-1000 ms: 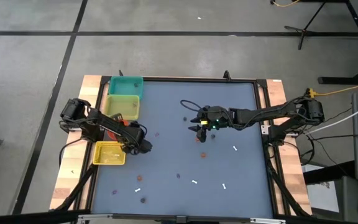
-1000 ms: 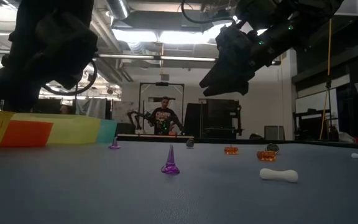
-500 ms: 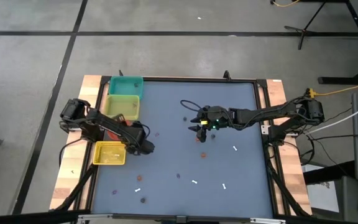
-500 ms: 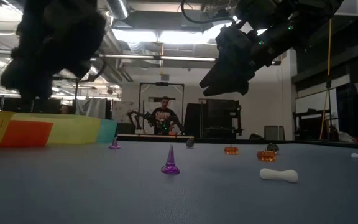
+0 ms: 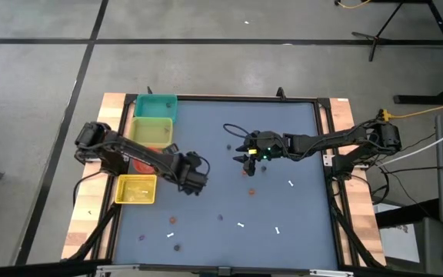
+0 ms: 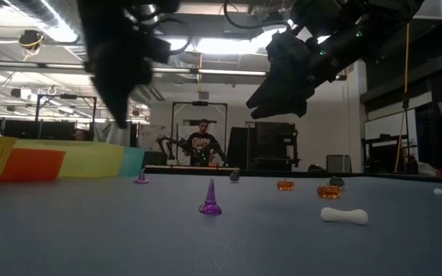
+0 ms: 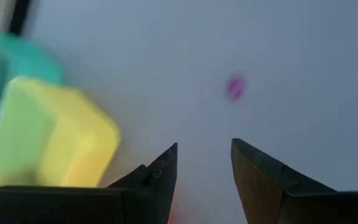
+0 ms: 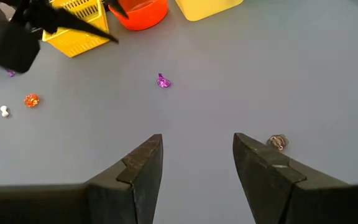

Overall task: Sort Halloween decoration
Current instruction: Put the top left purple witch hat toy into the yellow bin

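The Halloween decoration lies scattered on the blue table: a purple cone (image 6: 210,199), orange rounds (image 6: 329,191), a white stick (image 6: 344,216), and more white sticks (image 5: 240,225) toward the near edge. My left gripper (image 5: 197,181) hangs open above the table's left-middle, slanting down, with a purple trinket (image 7: 235,88) lying ahead of its fingers (image 7: 160,171). My right gripper (image 5: 241,156) hovers open over the table's middle. A purple trinket (image 8: 163,81) and a dark one (image 8: 278,142) lie on the table in front of it.
Along the left edge stand a teal bin (image 5: 155,105), a yellow-green bin (image 5: 152,131), a red bin (image 8: 138,12) and a yellow basket (image 5: 135,189). A person stands in the room beyond the far edge (image 6: 199,142). Bare table lies between the two grippers.
My left gripper has left the yellow basket's side, moving toward the table's middle and rising, and its fingers have tipped as it went. My right gripper has kept still, and no trinket has moved.
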You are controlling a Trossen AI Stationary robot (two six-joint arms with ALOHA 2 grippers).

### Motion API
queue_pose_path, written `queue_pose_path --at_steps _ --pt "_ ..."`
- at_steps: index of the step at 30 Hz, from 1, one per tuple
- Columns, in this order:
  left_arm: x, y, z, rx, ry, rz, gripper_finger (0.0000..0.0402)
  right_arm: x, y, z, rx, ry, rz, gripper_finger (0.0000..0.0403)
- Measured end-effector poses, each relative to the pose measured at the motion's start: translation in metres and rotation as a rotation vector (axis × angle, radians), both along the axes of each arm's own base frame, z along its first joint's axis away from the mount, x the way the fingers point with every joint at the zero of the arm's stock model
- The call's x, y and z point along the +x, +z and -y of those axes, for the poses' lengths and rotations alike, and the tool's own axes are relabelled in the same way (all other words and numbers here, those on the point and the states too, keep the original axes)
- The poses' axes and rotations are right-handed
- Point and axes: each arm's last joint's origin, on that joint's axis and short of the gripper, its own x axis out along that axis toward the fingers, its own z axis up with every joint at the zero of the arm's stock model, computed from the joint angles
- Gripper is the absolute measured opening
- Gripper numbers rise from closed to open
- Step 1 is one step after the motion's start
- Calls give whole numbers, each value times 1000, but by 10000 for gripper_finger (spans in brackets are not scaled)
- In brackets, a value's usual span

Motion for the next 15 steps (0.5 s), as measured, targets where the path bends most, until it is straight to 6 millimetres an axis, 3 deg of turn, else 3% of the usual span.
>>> queue_pose_path --at_steps 7,15 --pt "20 -1 -19 -144 -47 103 133 0 0 0 0 0 -2 193" --pt "21 -22 -52 -295 23 139 133 -2 -3 0 2 0 -36 193"
